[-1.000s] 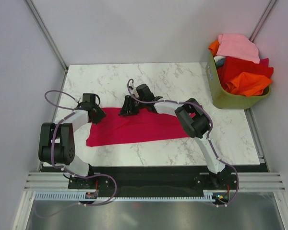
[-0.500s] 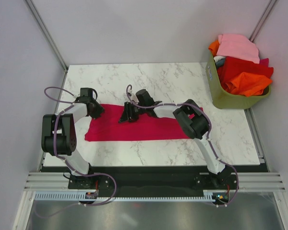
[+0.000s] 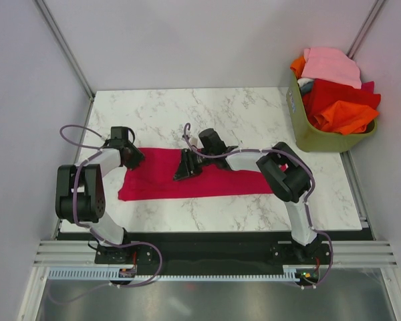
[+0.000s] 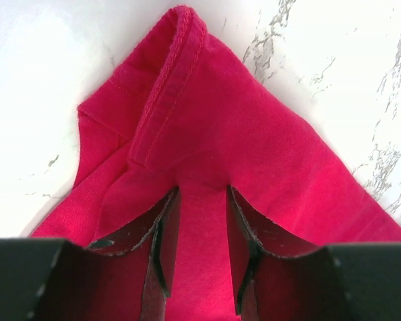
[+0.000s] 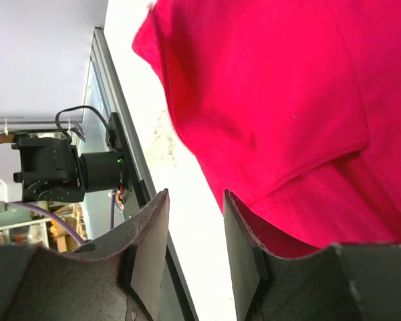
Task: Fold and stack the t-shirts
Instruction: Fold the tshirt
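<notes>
Two arms reach from the near edge of the marble table [image 3: 207, 107] over a crimson t-shirt [image 3: 220, 182], which lies spread as a long flat band across the middle of the tabletop. At its left end the left gripper [image 3: 129, 155] sits low on the corner; the wrist view shows its fingers [image 4: 166, 234] part open over flat cloth, with a clear gap between them. The right gripper [image 3: 186, 167] rests over the band's middle, its fingers [image 5: 150, 247] part spread with bare table showing between them. I cannot tell whether they hold any cloth. Farther off, at the far right, an olive-green basket [image 3: 307, 139] holds a heap of pink [image 3: 331, 63], red [image 3: 337, 93] and orange [image 3: 347, 117] t-shirts. Judging by this, the task is at an early stage: one shirt is only being folded, nothing is stacked, and the basket's shirts wait. Compared with a second ago, the right gripper has moved from the shirt's far edge toward its middle, its elbow has swung right, and the shirt looks longer and straighter.
</notes>
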{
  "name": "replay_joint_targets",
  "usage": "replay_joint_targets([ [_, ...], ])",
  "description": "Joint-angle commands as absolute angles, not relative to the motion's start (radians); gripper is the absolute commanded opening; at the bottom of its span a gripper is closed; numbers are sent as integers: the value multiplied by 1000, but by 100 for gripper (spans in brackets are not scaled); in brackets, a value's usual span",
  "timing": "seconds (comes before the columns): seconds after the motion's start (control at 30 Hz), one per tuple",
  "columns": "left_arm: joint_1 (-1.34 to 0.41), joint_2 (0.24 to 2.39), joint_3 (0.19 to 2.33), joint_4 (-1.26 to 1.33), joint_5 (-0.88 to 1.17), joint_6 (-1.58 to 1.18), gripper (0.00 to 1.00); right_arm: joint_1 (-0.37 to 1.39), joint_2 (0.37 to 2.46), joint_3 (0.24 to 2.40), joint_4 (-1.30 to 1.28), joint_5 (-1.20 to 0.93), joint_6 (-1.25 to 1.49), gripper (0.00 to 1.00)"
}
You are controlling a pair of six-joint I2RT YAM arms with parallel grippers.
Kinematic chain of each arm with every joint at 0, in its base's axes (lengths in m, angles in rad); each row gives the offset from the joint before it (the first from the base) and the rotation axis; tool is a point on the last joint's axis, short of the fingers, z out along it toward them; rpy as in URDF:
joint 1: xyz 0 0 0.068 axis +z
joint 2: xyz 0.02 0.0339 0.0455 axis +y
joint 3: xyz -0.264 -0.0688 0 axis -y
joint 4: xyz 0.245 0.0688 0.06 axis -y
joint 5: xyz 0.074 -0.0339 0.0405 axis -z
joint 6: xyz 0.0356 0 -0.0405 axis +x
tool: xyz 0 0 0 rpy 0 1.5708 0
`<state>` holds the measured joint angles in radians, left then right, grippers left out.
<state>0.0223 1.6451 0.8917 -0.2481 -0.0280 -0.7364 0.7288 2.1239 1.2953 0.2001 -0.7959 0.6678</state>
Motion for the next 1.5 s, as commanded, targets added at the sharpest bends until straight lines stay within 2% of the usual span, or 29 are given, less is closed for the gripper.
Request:
replay_joint_targets([
  [0.0,28,1603,854,-239,-52,-712,41,730,2037,1295,187,-795,582,46],
  [0.2,29,1556,824,-213,-40,-709,41,735,2074,1396,183,-742,621,51],
  [0.33,28,1534,811,-207,-26,-707,40,742,2088,1442,126,-674,620,47],
  [0.6,18,1365,755,-193,-69,-690,38,727,1913,1384,-81,-392,489,44],
  [0.77,14,1249,713,-186,-41,-693,39,677,1772,1229,-127,-230,474,43],
  [0.8,12,1238,707,-184,-32,-693,36,660,1723,1203,-143,-207,480,42],
  [0.9,11,1212,689,-186,-44,-696,28,569,1628,1097,-169,-153,492,29],
  [0.93,12,1209,684,-186,-46,-696,15,546,1605,1051,-178,-141,491,19],
  [1.0,12,1206,686,-190,-40,-696,2,485,1547,1014,-208,-104,483,10],
  [1.07,12,1207,687,-189,-28,-696,2,450,1520,980,-253,-39,457,0],
  [1.3,12,1268,709,-190,-9,-684,2,413,1528,943,-298,133,443,0],
  [1.47,12,1397,831,-279,-34,-634,2,411,1604,994,-311,170,448,0],
])
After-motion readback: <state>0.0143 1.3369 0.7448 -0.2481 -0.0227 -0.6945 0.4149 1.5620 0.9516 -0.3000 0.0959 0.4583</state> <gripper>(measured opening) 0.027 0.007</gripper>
